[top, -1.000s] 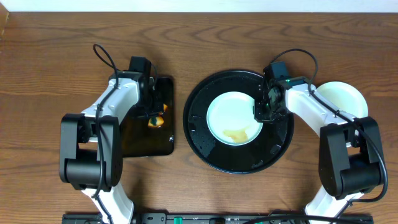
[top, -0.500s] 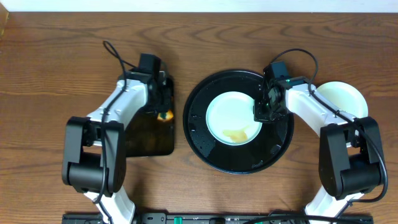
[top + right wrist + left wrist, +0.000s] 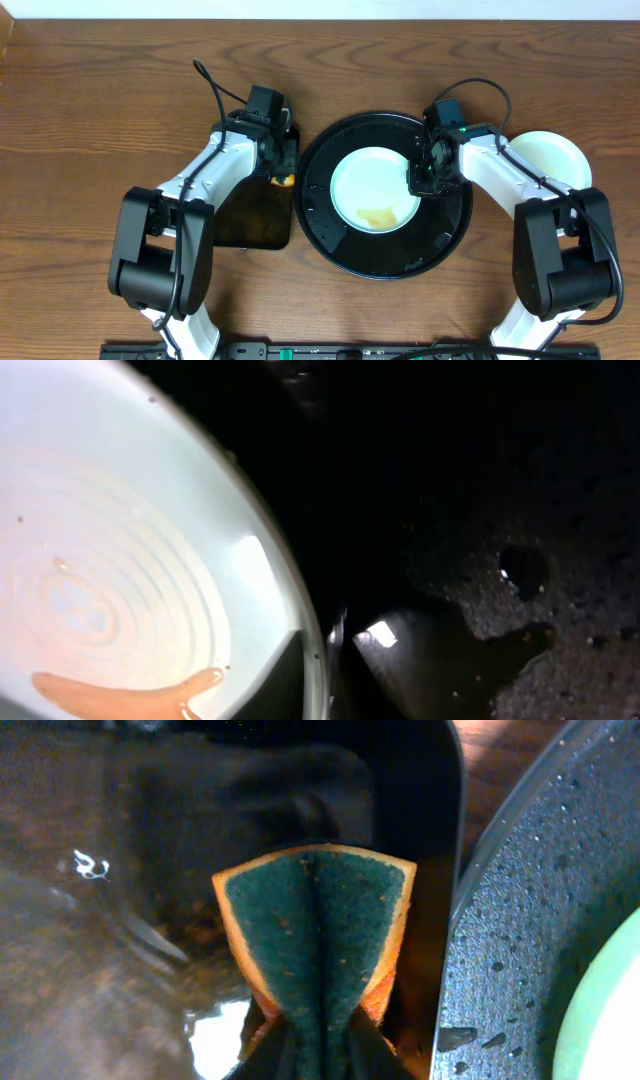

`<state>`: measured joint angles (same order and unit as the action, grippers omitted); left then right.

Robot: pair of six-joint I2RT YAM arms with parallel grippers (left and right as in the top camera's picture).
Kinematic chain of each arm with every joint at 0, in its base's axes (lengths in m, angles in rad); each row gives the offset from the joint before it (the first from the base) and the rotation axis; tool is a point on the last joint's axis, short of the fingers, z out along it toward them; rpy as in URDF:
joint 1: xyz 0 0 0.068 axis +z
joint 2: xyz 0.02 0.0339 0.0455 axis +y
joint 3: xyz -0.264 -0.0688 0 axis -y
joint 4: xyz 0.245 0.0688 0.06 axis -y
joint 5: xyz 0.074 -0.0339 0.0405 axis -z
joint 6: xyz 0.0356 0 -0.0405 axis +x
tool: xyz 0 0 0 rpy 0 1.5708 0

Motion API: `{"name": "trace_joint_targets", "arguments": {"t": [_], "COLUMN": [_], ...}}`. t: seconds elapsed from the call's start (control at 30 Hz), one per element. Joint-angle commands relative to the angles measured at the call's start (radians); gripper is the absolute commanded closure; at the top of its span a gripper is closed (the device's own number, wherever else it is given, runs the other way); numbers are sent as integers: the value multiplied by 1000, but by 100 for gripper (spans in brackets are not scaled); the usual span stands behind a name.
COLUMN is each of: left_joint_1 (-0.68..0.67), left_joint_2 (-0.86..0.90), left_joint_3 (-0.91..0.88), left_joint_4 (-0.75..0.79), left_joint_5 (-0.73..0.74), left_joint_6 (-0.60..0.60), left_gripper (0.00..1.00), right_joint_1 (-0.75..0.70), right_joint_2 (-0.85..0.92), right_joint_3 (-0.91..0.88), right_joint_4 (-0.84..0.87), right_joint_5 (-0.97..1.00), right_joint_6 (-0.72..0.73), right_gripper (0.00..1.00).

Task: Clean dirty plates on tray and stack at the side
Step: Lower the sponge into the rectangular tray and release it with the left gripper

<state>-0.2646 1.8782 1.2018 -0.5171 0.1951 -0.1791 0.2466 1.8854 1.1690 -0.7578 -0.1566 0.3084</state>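
Wood worktop (image 3: 80, 100) | left fingers (image 3: 268, 1058) pinching folded sponge (image 3: 315, 940), scrub-ready | right fingers (image 3: 285, 685) clamp rim of smeared mint plate (image 3: 120, 560), probably steadying it on round tray (image 3: 440, 240)

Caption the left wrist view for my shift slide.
Left gripper pinches a folded green-and-orange sponge over the rectangular tray, beside the round tray and a plate.

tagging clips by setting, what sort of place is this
Probably a lab tabletop set up for dishwashing: a wooden table, a wet round black tray holding a smeared plate, and a folded scrubbing sponge.
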Motion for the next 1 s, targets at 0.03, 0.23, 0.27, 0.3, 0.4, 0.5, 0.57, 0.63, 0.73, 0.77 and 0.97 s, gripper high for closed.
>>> {"name": "trace_joint_targets", "arguments": {"t": [0.03,0.23,0.27,0.3,0.4,0.5,0.57,0.63,0.73,0.77,0.97], "left_joint_1": [0,0,0,0,0,0,1,3,6,9,26], "left_joint_2": [-3,-5,-5,-5,-9,-34,-68,-105,-150,-160,-198], "left_joint_3": [-6,-6,-6,-6,-6,-6,-6,-6,-6,-6,-6], "left_joint_4": [-29,-82,-88,-93,-104,-106,-106,-109,-126,-134,-188], "left_joint_5": [-45,-108,-108,-108,-108,-110,-111,-121,-143,-145,-144], "left_joint_6": [2,2,2,2,2,2,2,2,2,2,-25], "left_gripper": [60,40,38,37,35,32,31,31,30,30,30], "right_joint_1": [9,10,10,11,15,21,24,27,30,30,29], "right_joint_2": [-7,-6,-6,-4,4,16,24,29,29,29,29], "right_joint_3": [-5,-5,-5,-5,-6,-6,-6,-6,-6,-6,-6], "right_joint_4": [6,13,13,13,14,17,23,29,32,34,51], "right_joint_5": [2,-4,-6,-7,-9,-9,-9,-9,-9,-9,-1], "right_joint_6": [2,2,2,2,2,2,2,2,10,11,13], "right_gripper": [80,81,81,82,82,83,87,93,99,99,99]}}
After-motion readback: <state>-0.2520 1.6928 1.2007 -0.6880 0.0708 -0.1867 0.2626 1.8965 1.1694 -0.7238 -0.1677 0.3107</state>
